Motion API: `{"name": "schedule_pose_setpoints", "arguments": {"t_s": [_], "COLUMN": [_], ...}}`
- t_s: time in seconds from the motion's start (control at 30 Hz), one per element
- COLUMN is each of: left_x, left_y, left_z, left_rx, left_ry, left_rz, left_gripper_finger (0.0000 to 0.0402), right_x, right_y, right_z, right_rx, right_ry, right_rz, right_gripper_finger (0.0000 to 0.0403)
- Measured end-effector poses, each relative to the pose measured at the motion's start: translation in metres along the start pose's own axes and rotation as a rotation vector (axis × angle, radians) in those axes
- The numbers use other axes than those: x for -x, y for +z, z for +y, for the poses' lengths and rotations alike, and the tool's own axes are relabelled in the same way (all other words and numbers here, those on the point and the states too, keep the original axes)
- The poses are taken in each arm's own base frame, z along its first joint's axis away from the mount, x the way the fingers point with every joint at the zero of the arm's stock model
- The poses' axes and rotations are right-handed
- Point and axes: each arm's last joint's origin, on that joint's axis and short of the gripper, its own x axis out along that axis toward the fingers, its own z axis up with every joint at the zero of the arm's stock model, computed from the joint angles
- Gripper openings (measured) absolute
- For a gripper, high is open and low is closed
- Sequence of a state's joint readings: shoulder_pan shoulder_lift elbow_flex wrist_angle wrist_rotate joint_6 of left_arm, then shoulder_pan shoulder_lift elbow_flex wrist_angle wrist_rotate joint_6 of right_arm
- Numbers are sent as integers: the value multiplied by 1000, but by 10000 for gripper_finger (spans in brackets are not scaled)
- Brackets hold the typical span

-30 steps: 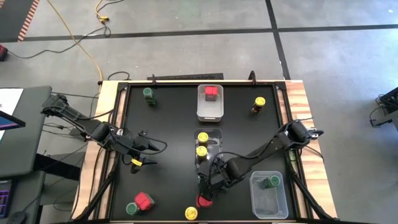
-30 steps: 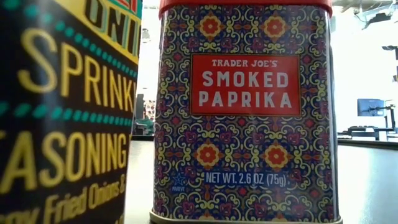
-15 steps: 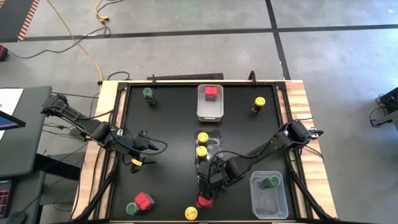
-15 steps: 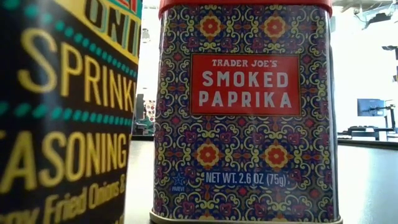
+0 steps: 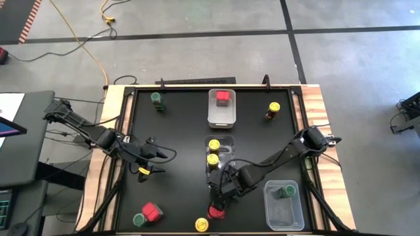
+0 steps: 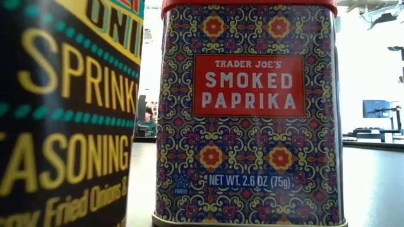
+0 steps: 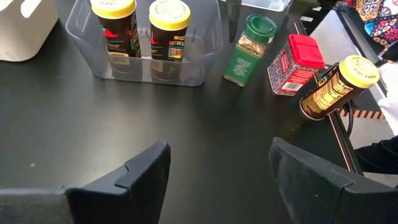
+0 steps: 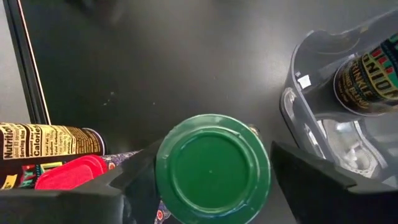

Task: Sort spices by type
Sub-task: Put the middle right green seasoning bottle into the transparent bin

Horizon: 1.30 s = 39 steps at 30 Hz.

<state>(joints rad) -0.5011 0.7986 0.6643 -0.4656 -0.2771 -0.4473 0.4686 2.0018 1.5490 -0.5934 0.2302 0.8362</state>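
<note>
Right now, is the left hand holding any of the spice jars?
No. In the left wrist view the left hand is open over bare black table, with nothing between its fingers.

From the low camera I see little: a paprika tin (image 6: 247,113) and a blurred, edge-cropped jar (image 6: 66,113) block the counter. Overhead, the right hand (image 5: 217,200) hides the green-lidded jar (image 8: 212,169) under it. Labels overhead are too small to read. I cannot tell whether its fingers touch the lid.
</note>
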Motion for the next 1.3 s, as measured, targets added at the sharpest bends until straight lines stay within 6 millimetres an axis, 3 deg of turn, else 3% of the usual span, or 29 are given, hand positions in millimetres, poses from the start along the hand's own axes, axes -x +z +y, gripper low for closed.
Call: {"name": "schedule_pose_setpoints", "arguments": {"t_s": [0.43,0.67,1.1,1.3], "left_x": [0,0,0,0], "left_y": [0,0,0,0], "left_z": [0,0,0,0], "left_rx": [1,10,13,13], "left_ry": [-1,-3,-3,-4], "left_rz": [0,1,1,-1], "left_gripper_finger": [261,261,261,261], "right_x": [0,3,6,27], "right_y": [0,0,1,6], "right_z": [0,1,4,2], "right_rx": [7,6,24,22], "right_ry": [13,24,33,35], "right_rz": [14,12,6,-15], "right_gripper_finger": [266,226,225,225]}}
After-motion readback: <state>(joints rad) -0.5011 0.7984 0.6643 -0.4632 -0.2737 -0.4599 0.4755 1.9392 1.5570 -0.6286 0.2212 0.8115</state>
